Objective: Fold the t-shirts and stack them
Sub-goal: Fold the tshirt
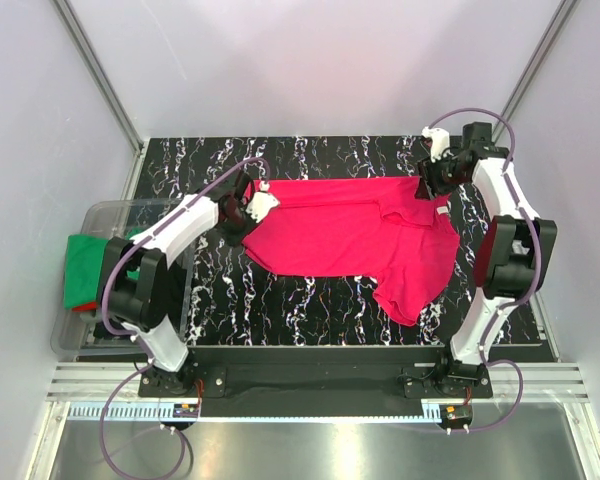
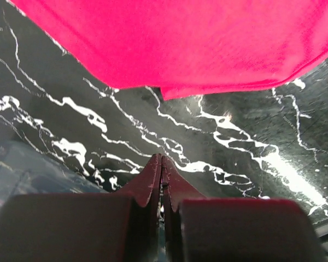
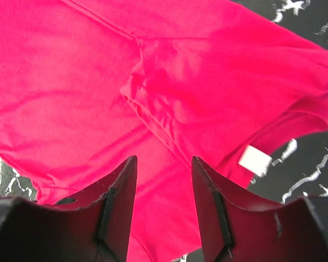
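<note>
Left end effector (image 2: pixel 162 159) pinched closed; right end effector (image 3: pixel 164 161) with jaws parted.

Black marbled worktop (image 1: pixel 310 300), one shirt down on it!

White veins run all over the dark worktop, and the crimson t-shirt (image 1: pixel 350 225) lies straight on it, spread wide across the far half from left of centre over to the right side. Its left stretch sits fairly flat; the right end is rumpled and doubled over, with one lobe of cloth trailing toward the near edge. A small white tag (image 3: pixel 255 160) shows at that rumpled end. Bare veined surface is open along the near side and the far strip. At the left edge sits a clear bin (image 1: pixel 100 215) holding a green shirt (image 1: pixel 80 265); whether it rests on the worktop is unclear.
</note>
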Robot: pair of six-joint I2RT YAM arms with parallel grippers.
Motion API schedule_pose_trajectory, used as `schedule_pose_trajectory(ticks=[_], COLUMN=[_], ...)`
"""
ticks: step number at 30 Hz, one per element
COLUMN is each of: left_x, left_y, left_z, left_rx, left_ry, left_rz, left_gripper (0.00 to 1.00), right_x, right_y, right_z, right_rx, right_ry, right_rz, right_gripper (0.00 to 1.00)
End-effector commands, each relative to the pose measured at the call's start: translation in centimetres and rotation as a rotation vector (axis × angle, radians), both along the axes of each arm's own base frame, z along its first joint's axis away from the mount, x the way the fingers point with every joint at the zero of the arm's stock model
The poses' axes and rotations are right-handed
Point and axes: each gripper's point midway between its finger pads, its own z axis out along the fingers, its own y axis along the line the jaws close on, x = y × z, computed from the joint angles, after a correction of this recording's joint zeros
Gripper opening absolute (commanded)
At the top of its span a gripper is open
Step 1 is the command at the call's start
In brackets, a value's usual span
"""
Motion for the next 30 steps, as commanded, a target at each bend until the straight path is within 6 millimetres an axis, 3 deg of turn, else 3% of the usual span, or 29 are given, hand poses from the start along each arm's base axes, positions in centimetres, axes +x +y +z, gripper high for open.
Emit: schedule_pose_trajectory(ticks=[1,10,16,30], left_x=[1.4,1.7,2.8,1.7], left_y=[-1.7,-3.6,-4.7,-4.8], left_z=[-0.2,-3.3,-3.3,-3.9], left_rx=[-0.066,-0.114,-0.138,-0.120], left_ry=[-0.012,0.099,0.098,0.124], left_rz=[-0.014,0.009,0.020,0.017], left_gripper=[0.01,0.00,0.00,0.00], right_x=[1.7,4.4,5.2,7.2], right_y=[1.4,3.1,3.0,3.7], right_z=[0.6,-2.7,-4.0,-5.4], right_rx=[-0.024,-0.076,-0.088,-0.065], right_ry=[-0.067,-0.029,-0.017,-0.015], right_rz=[0.049,0.071,0.067,0.060], right_gripper=[0.50,0.50,0.50,0.49])
